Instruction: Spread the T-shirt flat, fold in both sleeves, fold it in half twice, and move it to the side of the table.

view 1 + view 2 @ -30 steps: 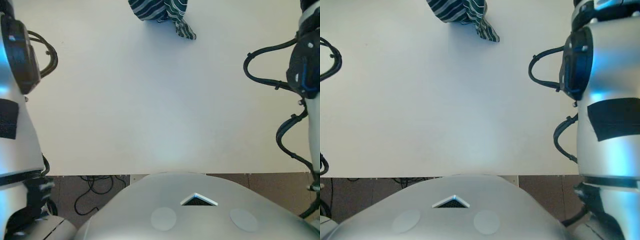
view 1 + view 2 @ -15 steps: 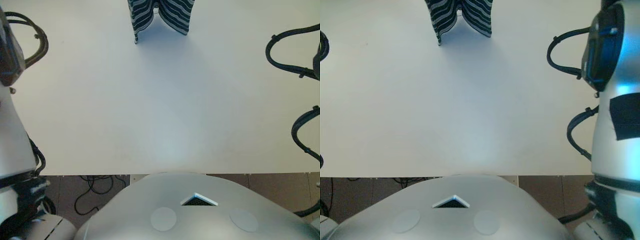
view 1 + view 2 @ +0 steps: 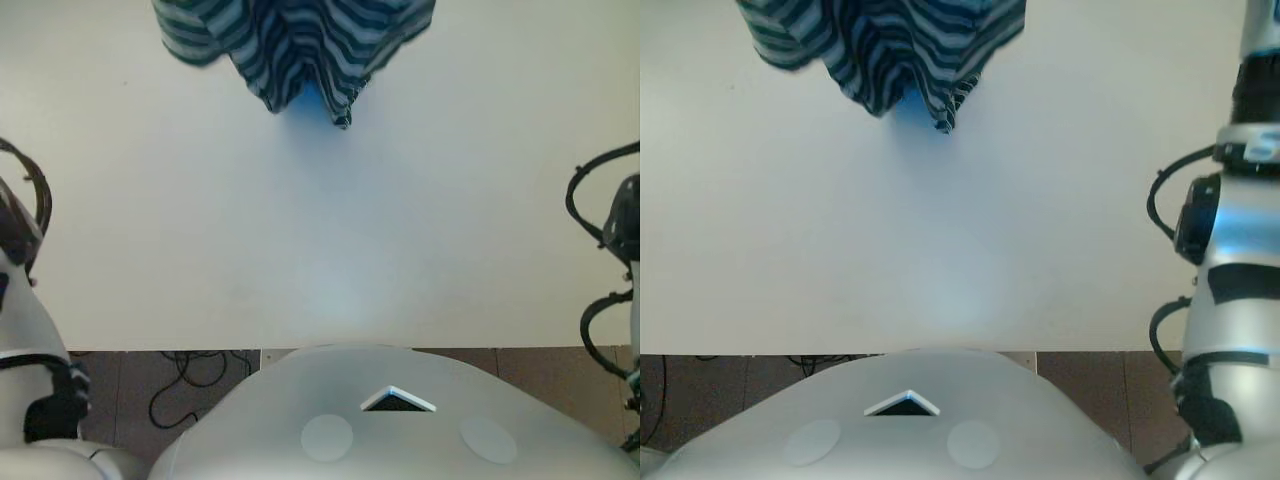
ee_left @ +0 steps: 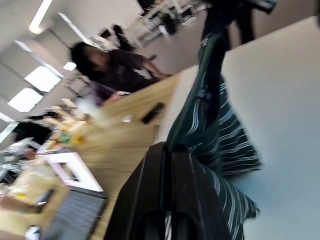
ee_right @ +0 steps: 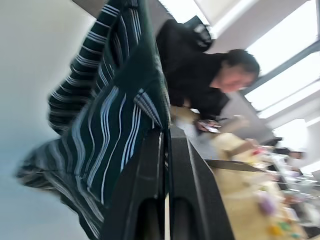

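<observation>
Overhead, the striped T-shirt (image 3: 295, 45) is hanging over the far part of the white table (image 3: 330, 230), with the left gripper (image 4: 169, 148) and right gripper (image 5: 165, 131) each pinching its fabric tight.

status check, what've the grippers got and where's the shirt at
Both shut on the T-shirt: left gripper, right gripper. T-shirt held up bunched over the far side of the table, not yet flat.

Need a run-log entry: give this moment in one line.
T-shirt: held up, bunched, not flat, over table | left gripper: shut on T-shirt | right gripper: shut on T-shirt
</observation>
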### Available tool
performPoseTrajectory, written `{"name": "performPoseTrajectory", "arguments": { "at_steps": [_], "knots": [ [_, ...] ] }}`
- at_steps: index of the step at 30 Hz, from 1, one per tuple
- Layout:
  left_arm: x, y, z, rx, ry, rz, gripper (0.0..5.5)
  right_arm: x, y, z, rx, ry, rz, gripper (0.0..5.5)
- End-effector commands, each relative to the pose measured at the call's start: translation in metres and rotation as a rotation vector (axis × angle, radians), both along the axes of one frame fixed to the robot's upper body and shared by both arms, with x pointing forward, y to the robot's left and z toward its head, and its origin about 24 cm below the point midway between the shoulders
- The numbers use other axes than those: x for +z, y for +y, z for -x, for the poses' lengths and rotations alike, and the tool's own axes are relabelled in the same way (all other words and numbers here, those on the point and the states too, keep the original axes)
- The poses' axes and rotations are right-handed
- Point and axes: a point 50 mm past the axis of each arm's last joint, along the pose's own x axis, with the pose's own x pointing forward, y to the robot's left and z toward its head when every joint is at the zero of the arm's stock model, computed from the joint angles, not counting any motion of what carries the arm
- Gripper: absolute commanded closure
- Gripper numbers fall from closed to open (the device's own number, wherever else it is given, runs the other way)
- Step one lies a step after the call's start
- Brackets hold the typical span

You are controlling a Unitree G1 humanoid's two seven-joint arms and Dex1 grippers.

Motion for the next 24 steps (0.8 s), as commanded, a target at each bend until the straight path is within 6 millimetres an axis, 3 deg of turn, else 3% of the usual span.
{"name": "performPoseTrajectory", "arguments": {
  "at_steps": [1,4,8,9,12,15,18,22,24],
  "knots": [
    [-0.043,-0.023,0.071,-0.156,0.181,-0.246,5.5,-0.05,0.008,0.071,0.168,0.258,0.2,5.47],
    [-0.085,-0.029,0.095,-0.175,0.294,-0.361,5.5,-0.09,0.012,0.104,0.197,0.429,0.282,5.47],
    [-0.129,-0.038,0.123,-0.194,0.409,-0.448,5.5,-0.129,0.011,0.135,0.188,0.596,0.36,5.47],
    [-0.139,-0.04,0.13,-0.196,0.436,-0.465,5.24,-0.138,0.012,0.141,0.175,0.629,0.362,5.5],
    [-0.159,-0.042,0.143,-0.191,0.492,-0.49,4.87,-0.156,0.018,0.153,0.141,0.704,0.342,5.5],
    [-0.171,-0.038,0.147,-0.164,0.535,-0.493,4.4,-0.169,0.023,0.158,0.093,0.748,0.306,4.98],
    [-0.168,-0.034,0.143,-0.127,0.528,-0.443,4.36,-0.169,0.02,0.159,0.069,0.76,0.3,4.5],
    [-0.156,-0.03,0.101,0.1,0.415,-0.235,4.36,-0.151,0.01,0.129,-0.041,0.719,0.175,4.4],
    [-0.159,-0.028,0.085,0.198,0.406,-0.182,4.53,-0.145,0.005,0.117,-0.087,0.719,0.107,4.66]
  ]
}}
